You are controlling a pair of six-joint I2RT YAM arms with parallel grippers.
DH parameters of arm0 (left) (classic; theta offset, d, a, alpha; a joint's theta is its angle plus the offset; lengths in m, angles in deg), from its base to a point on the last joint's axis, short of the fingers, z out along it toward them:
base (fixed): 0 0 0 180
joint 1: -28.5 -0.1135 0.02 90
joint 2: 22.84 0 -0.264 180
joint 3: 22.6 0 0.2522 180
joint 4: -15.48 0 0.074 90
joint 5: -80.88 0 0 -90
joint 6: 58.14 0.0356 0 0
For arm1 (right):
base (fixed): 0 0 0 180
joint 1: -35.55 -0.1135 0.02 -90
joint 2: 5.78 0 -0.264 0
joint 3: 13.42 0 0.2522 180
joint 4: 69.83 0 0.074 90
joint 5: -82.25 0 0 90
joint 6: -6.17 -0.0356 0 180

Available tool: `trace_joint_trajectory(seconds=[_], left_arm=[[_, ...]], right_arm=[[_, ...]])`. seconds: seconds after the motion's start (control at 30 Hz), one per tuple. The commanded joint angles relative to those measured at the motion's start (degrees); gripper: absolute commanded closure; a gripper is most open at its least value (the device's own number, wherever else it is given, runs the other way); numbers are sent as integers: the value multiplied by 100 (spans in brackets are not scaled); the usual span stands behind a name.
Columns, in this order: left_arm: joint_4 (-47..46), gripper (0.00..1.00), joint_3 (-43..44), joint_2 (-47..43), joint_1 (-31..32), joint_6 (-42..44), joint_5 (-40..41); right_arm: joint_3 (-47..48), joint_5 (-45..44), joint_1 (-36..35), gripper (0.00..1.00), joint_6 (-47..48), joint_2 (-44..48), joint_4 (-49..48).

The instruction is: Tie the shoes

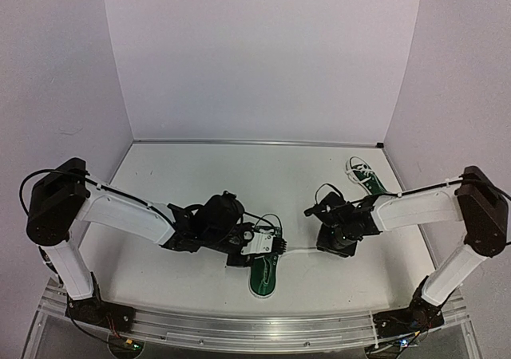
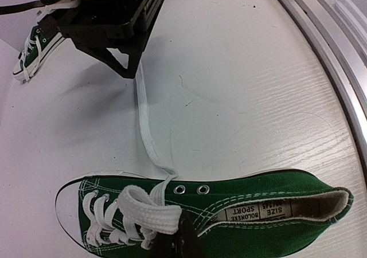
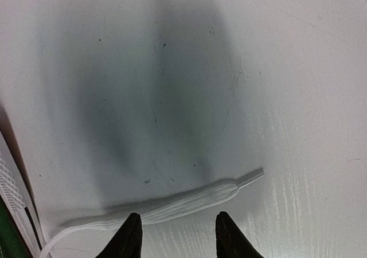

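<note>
Now, right jaws apart, lace end (image 3: 189, 203) just beyond them, left jaws clamped on lace (image 2: 146, 211) at shoe (image 2: 269, 196).

Near shoe (image 1: 263, 278): dark green low-top, white toe cap and sole edge, near desk (image 1: 200, 175) front edge, heel toward front, untied, size label showing on inner side lining. One white lace (image 2: 143, 114) runs from top eyelets, flat across desk toward right, tip lying free. Far shoe (image 1: 363, 174): same kind, far right, well apart.

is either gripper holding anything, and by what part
Left gripper pinches the shoe's lace just above the lacing. Right gripper open, holding nothing; lace end lies loose beneath it.
</note>
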Motion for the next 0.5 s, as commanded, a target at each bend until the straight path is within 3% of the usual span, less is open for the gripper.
trace_joint_trajectory(seconds=[0.0, 0.3, 0.47], left_arm=[[88, 100, 217, 28, 43, 67, -60], [23, 100, 174, 46, 41, 32, -101], [52, 100, 191, 51, 42, 64, -99]], right_arm=[[120, 45, 79, 60, 300, -257, 18], [64, 154, 208, 59, 282, -829, -222], [68, 284, 204, 58, 265, -503, -325]])
